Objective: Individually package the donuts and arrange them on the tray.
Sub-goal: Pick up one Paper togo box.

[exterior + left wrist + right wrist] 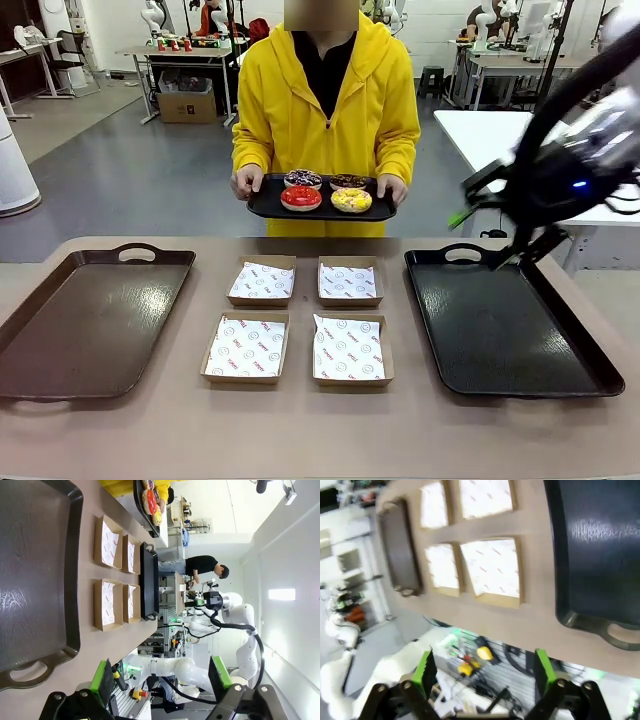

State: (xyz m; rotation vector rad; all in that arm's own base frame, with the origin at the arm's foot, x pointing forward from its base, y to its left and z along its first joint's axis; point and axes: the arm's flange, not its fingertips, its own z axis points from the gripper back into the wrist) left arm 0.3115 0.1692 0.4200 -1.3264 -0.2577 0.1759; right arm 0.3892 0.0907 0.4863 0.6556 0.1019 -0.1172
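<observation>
4 donuts [301, 197] crowd the person's small tray [262, 206]; left fingers [101, 679] and right fingers [425, 672] gape empty, so a wide pinch could smear neighbouring icing.

This was a large open lab or workshop hall, not a home. A bare grey floor [130, 180] stretched beyond the near brown table [300, 430]. At the far left stood a metal-legged work table [185, 50] cluttered with gear, with a cardboard box [187, 105] beneath it. A plain white table [480, 135] and a dark stool [431, 78] stood at the far right. In the left wrist view, a person in black [200, 565] stood among equipment farther off, beside high white walls [280, 555].
</observation>
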